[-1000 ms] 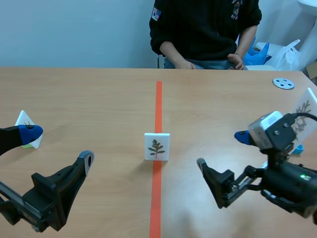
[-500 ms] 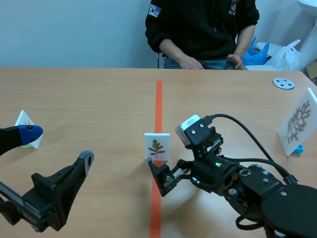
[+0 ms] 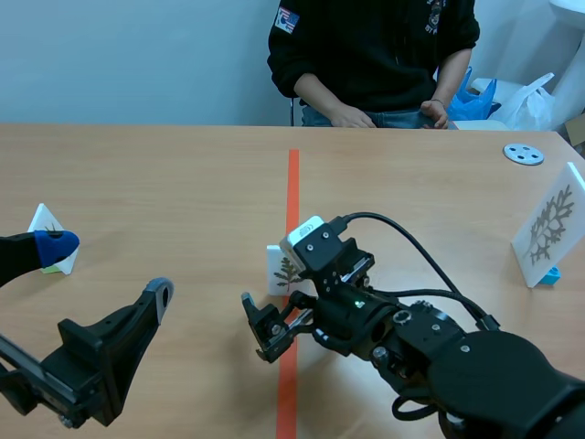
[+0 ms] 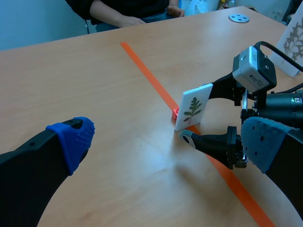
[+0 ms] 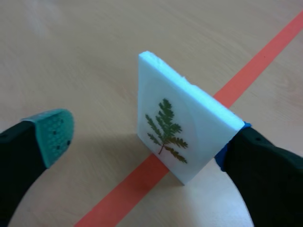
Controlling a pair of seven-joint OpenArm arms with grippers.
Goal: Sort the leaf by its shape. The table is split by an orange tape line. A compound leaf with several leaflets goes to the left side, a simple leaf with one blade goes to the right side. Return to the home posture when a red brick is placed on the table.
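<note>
On the orange tape line [image 3: 292, 183], about midway between the worktop's [image 3: 164, 183] near and far edges, the leaf card [image 3: 281, 268] stands upright on its small base. Leaf on it has several leaflets along one stem; judged compound, so its destination is the left side. Right pincer [image 5: 142, 142] is open and brackets the card. The finger with the green pad [image 5: 54, 135] stands apart from the printed face, with bare worktop between. The other finger [image 5: 258, 161] sits at the card's far edge, just beside or touching; cannot tell which. Nothing is gripped yet. Left pincer [image 3: 108, 270] is open too, holds nothing, and hangs near the worktop's left edge, close to a small white card [image 3: 46, 229] there. A larger card [image 3: 548, 224] with a branching leaf stands at the right edge, and a grey disc [image 3: 523, 154] lies toward the far right corner. A person [image 3: 375, 55] sits at the far edge. No red brick in view. Step in hand, as judged: the approach is done and the grasp is due. Next move calls for closing squarely on the card's two faces without tipping it, then lifting and carrying it across the line toward the left edge, keeping wide of the left arm.
</note>
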